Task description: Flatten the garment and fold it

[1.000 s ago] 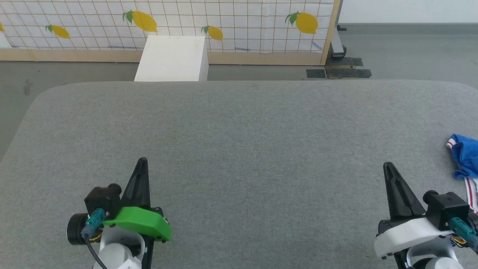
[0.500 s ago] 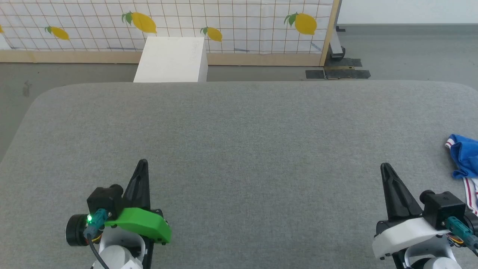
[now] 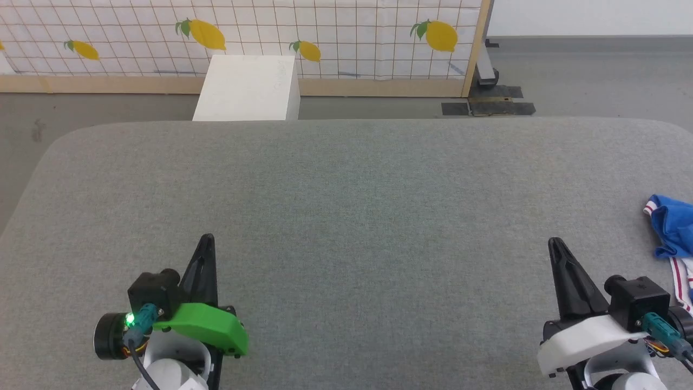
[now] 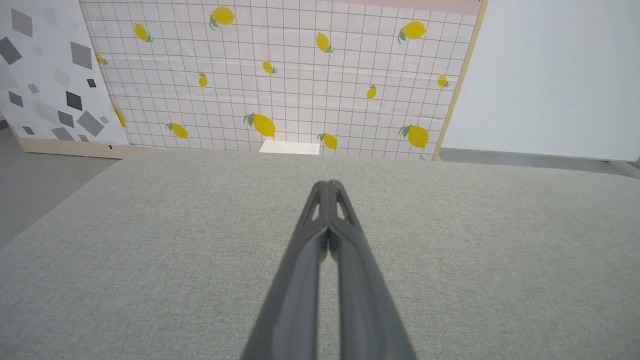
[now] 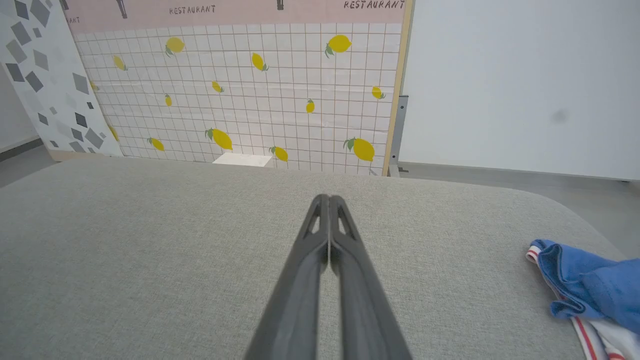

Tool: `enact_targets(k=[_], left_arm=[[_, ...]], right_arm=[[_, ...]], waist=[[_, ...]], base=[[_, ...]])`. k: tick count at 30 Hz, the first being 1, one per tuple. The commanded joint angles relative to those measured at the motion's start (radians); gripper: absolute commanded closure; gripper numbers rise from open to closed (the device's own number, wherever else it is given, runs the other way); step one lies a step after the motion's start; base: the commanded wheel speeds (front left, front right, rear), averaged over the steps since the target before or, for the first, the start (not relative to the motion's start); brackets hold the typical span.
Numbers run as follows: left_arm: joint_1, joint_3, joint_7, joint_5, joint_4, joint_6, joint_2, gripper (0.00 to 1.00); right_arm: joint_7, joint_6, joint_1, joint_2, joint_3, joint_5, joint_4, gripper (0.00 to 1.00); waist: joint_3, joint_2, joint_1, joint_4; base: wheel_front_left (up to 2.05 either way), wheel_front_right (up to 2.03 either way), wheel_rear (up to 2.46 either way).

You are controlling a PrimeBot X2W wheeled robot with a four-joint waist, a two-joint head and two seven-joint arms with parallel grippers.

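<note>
Over the grey fabric table [image 3: 346,179], before a lemon-print wall [image 3: 352,32], left fingers [image 3: 203,265] and right fingers [image 3: 568,281] sit pressed together.

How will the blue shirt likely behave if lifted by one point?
Probably floppy: the shirt lies bunched in soft folds, so it should drape, not hold shape. Likely light, as the fabric looks thin. Pushed across the grey textured table, it would probably wrinkle rather than slide.

Both pairs of jaws closed.
</note>
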Motion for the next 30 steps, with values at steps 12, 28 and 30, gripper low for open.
enact_targets(k=[12, 28, 30], left_arm=[[0.024, 0.004, 0.029, 0.034, -0.03, 0.011, -0.006, 1.0], [0.04, 0.006, 0.062, 0.061, -0.063, 0.019, -0.008, 1.0], [0.041, 0.006, 0.066, 0.064, -0.067, 0.02, -0.008, 1.0]], right_arm=[[0.013, -0.001, -0.017, 0.001, 0.008, -0.016, 0.005, 1.0], [0.028, -0.001, -0.022, 0.002, 0.015, -0.026, 0.006, 1.0], [0.029, -0.001, -0.022, 0.002, 0.016, -0.027, 0.006, 1.0]], waist=[[-0.003, 0.0, 0.0, -0.003], [-0.006, 0.0, 0.0, -0.006], [-0.007, 0.0, 0.0, -0.006]], base=[[0.0, 0.0, 0.0], [0.0, 0.0, 0.0], [0.0, 0.0, 0.0]])
